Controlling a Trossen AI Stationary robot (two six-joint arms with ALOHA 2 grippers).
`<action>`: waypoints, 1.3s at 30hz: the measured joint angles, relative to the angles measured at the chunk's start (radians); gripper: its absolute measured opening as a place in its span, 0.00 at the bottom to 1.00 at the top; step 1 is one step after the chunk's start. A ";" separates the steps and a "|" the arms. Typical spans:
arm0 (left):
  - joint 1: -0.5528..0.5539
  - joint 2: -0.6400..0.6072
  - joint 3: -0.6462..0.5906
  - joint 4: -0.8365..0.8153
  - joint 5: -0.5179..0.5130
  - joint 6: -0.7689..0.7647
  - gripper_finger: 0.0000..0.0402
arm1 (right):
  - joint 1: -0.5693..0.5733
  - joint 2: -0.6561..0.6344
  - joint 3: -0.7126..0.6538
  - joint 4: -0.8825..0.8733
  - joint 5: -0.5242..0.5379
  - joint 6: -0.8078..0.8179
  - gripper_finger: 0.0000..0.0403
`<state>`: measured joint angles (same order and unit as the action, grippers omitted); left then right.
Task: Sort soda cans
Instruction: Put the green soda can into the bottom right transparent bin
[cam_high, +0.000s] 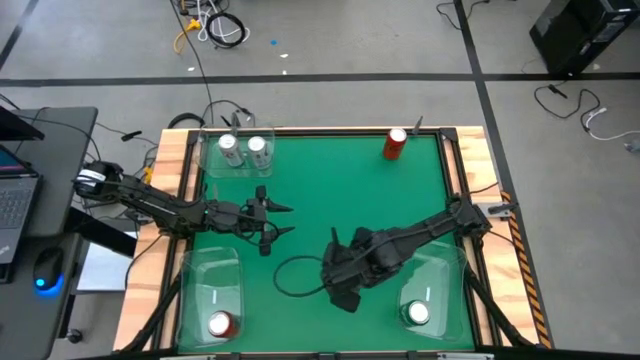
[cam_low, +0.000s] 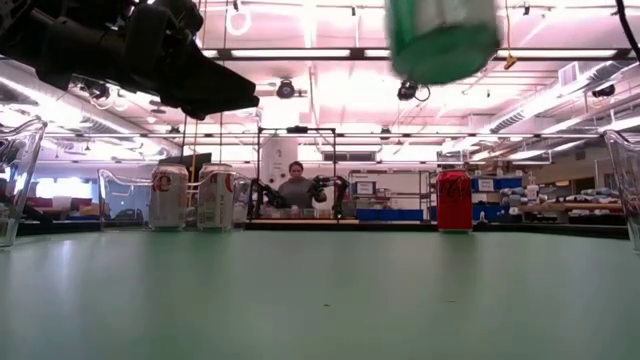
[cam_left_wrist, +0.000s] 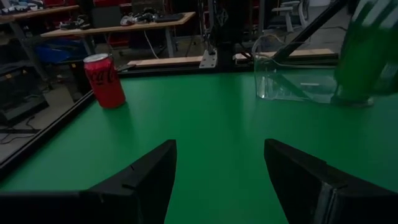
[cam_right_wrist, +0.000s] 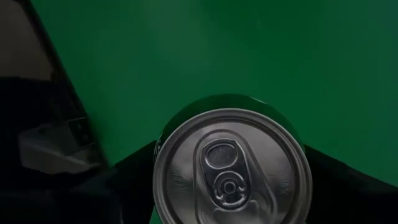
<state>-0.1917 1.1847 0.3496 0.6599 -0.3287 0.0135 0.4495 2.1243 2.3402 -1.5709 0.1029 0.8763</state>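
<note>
A green soda can (cam_low: 443, 35) hangs high above the table in my right gripper (cam_high: 340, 280), near the table's middle; in the right wrist view its silver top (cam_right_wrist: 231, 168) fills the space between the fingers. My left gripper (cam_high: 275, 220) hovers open over the table's left half, touching nothing. Two silver cans (cam_high: 230, 150) (cam_high: 258, 150) stand in the far-left clear bin. One red can (cam_high: 395, 143) stands on the mat by the far edge. Another red can (cam_high: 220, 323) stands in the near-left bin, and a green one (cam_high: 418, 313) in the near-right bin. My right gripper pinches the green can between its two fingers (cam_right_wrist: 127, 177), one on each side of the wall just below the top rim (cam_right_wrist: 160, 144). The fingers come from above, pointing down. The can is lifted clear of the table and hangs roughly upright below them.
Clear plastic bins sit at the far-left (cam_high: 205, 160), near-left (cam_high: 195, 270) and near-right (cam_high: 450, 270) corners. A black cable loop (cam_high: 290, 275) sticks out from my right gripper above the green mat. A raised frame edges the table. A person stands far behind the table (cam_low: 295, 185).
</note>
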 joint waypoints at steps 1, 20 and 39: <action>0.000 0.000 0.000 -0.004 -0.004 0.000 0.62 | 0.008 -0.017 -0.013 0.000 0.000 0.023 0.74; 0.000 0.000 0.000 -0.006 -0.016 0.001 0.62 | 0.187 -0.501 -0.653 -0.003 0.002 0.657 0.74; 0.000 0.000 0.000 -0.008 -0.022 -0.018 0.62 | 0.453 -0.615 -1.049 0.156 0.126 1.096 0.74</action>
<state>-0.1917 1.1847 0.3496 0.6521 -0.3504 -0.0048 0.9021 1.5089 1.2911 -1.4147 0.2293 1.9720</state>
